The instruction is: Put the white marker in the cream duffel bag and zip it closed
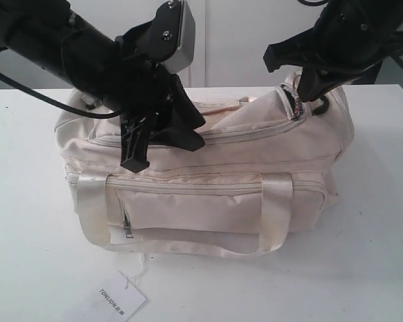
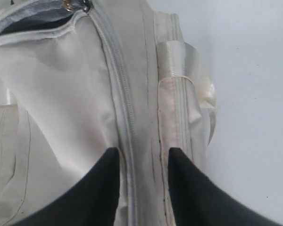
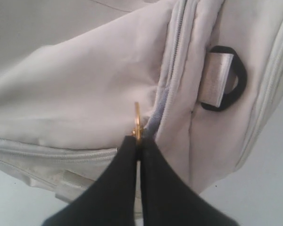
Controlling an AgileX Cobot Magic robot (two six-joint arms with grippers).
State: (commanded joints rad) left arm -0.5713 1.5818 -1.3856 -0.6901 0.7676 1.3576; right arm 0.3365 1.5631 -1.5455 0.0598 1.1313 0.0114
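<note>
Though L gripper (image 2: 144,151) released on duffel (image 1: 208,208), R gripper (image 3: 138,139) clenched on zip pull (image 3: 137,120).

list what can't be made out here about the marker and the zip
- white marker: in no view; the cream duffel bag fabric hides its inside.
- how far the top zip is shut: exterior view, both arms cover its ends.
- gold piece in the right gripper: right wrist view, fingertips hide most.

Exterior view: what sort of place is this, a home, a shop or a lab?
Probably a robotics lab or test bench: bare white table, plain white wall behind, two black robot arms working on one cream bag.
</note>
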